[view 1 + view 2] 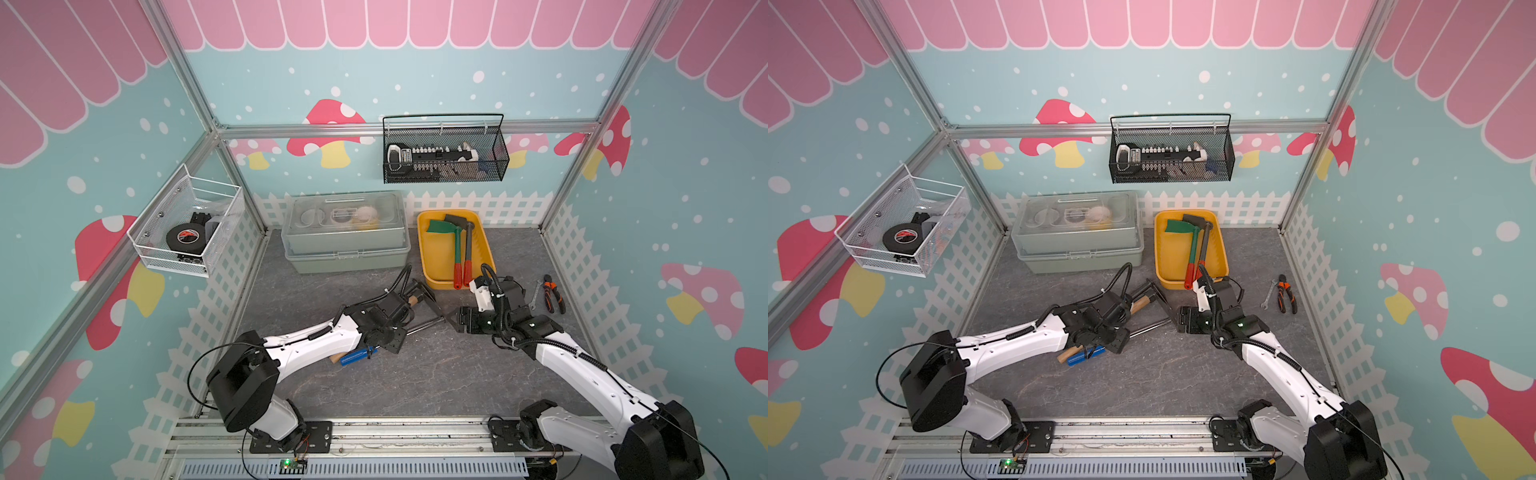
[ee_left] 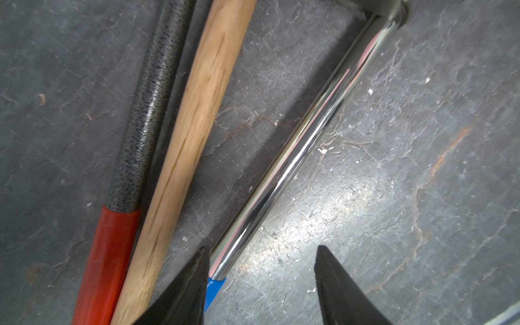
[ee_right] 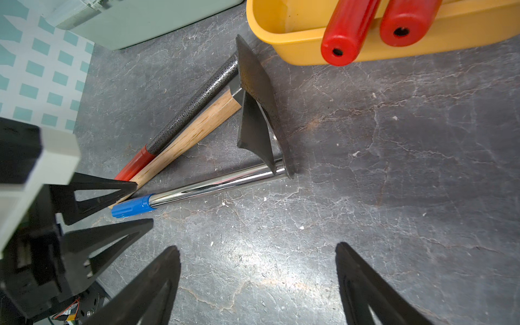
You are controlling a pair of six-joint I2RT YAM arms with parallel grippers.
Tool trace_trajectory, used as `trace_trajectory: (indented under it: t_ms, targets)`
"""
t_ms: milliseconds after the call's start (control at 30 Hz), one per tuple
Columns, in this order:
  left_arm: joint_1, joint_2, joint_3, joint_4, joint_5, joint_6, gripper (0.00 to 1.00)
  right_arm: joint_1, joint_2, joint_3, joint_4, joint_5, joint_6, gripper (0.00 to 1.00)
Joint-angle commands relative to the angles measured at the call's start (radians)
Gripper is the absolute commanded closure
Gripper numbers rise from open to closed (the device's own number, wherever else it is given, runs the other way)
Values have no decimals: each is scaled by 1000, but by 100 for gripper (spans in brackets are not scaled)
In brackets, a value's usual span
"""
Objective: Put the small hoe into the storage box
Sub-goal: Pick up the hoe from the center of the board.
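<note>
Three hoes lie in a triangle on the grey floor, their dark blades meeting. One has a chrome shaft (image 3: 211, 185) with a blue grip (image 1: 357, 355), one a wooden handle (image 2: 191, 135), one a speckled black shaft (image 2: 143, 123) with a red grip. My left gripper (image 2: 263, 249) is open, low over their handle ends. The blue grip and the chrome shaft lie on the floor below its fingers. The yellow storage box (image 1: 432, 257) holds a green hoe (image 1: 444, 228) and a dark hoe (image 1: 467, 245). My right gripper (image 3: 257, 247) is open over bare floor beside the blades.
A grey-green case (image 1: 345, 237) stands left of the box. On the walls hang a black mesh basket (image 1: 444, 153) and a white wire basket (image 1: 187, 224) holding tape. Pliers (image 1: 552, 293) and a wrench (image 1: 537, 293) lie at the right.
</note>
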Motion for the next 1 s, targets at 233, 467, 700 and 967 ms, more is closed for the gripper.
trace_trajectory:
  t_ms: [233,467,700,967]
  targets:
    - [-2,121,39,-22,-39,49,41,-2,-4,17,3,1,-10,14]
    - [-1,173,49,-22,-35,47,41,-3,-5,16,3,3,-10,15]
    - [1,206,70,-22,-5,58,42,-3,-4,17,3,6,-10,15]
    - [-38,257,92,-48,-54,105,50,-2,-9,11,-4,17,-11,15]
